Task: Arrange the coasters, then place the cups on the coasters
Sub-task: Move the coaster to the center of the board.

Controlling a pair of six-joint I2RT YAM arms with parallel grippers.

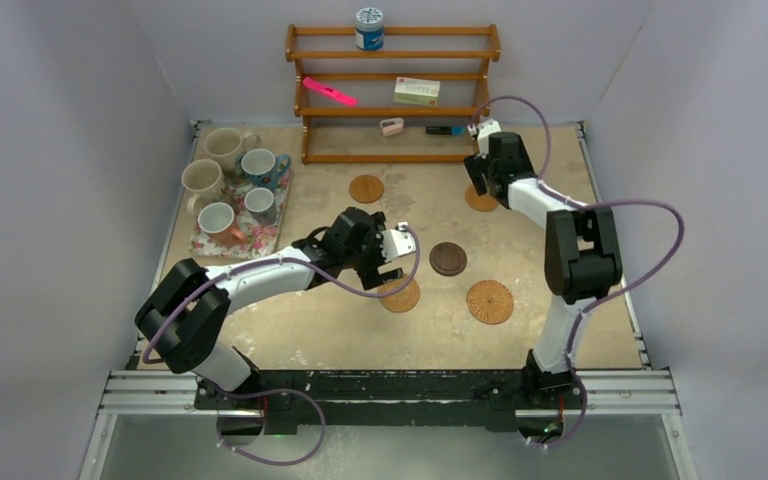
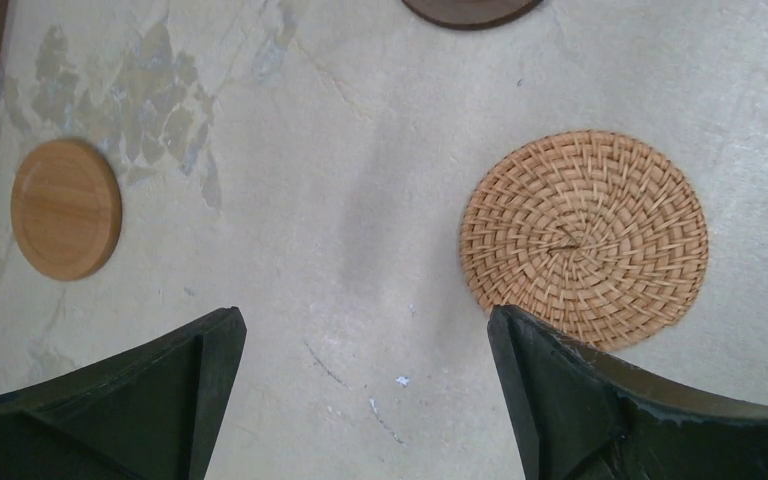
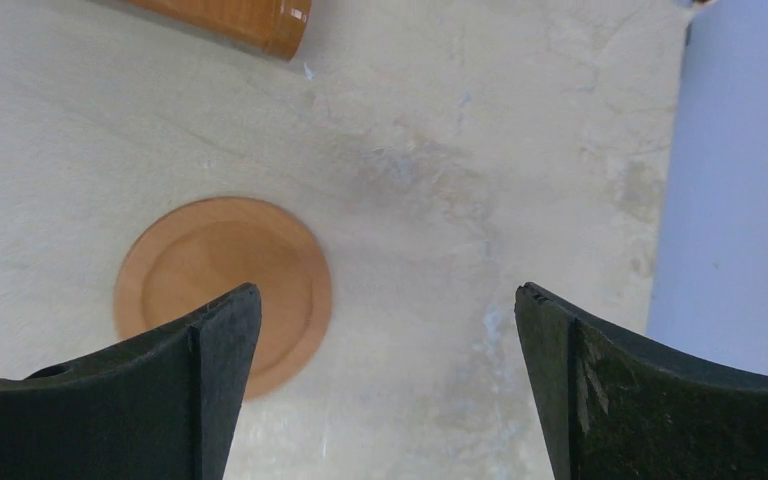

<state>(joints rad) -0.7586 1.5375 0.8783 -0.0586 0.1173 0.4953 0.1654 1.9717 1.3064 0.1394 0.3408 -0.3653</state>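
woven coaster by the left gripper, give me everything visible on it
The woven coaster is a flat round disc of tan-orange wicker-like strands spiralling out from its centre. It lies flat on the table with nothing on it. The open left gripper hangs above, with one finger overlapping the coaster's edge in the wrist view. They do not touch.

Five cups (image 1: 203,180) stand together on a floral mat (image 1: 260,240) at left. Five coasters (image 1: 490,301) lie scattered over the table (image 1: 360,335), none touching.
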